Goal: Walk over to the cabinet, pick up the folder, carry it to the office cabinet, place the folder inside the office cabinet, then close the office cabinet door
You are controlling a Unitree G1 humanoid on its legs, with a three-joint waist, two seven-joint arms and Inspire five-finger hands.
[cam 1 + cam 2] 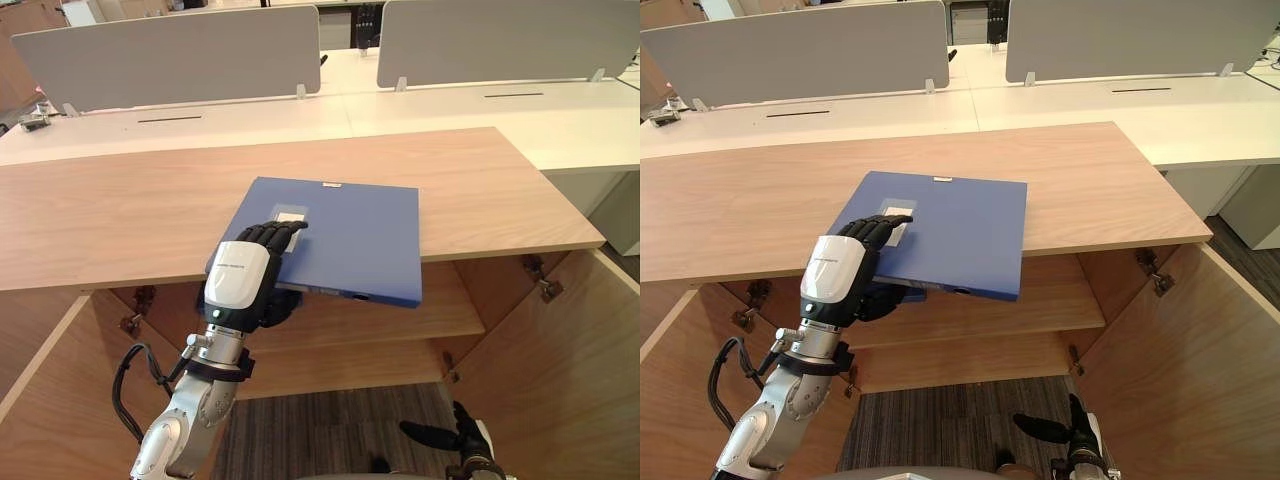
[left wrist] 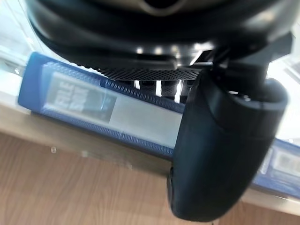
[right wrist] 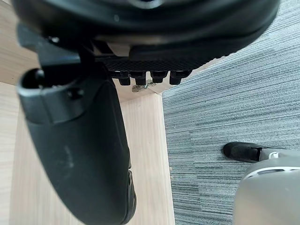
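Note:
A blue folder [image 1: 350, 235] lies flat on the wooden cabinet top [image 1: 120, 200], its near edge jutting out past the front. My left hand [image 1: 245, 275] is closing on the folder's near left corner, fingers on the cover by a white label and thumb underneath. In the left wrist view the thumb [image 2: 220, 154] crosses the folder's labelled spine [image 2: 117, 110]. My right hand [image 1: 465, 435] hangs low at the lower right over the carpet, open and holding nothing.
Below the top, the cabinet stands open with an inner shelf [image 1: 440, 320]. Its doors swing out on the left [image 1: 40, 390] and right [image 1: 570, 370]. White desks with grey divider screens [image 1: 170, 55] stand behind. Grey carpet [image 1: 330, 430] lies in front.

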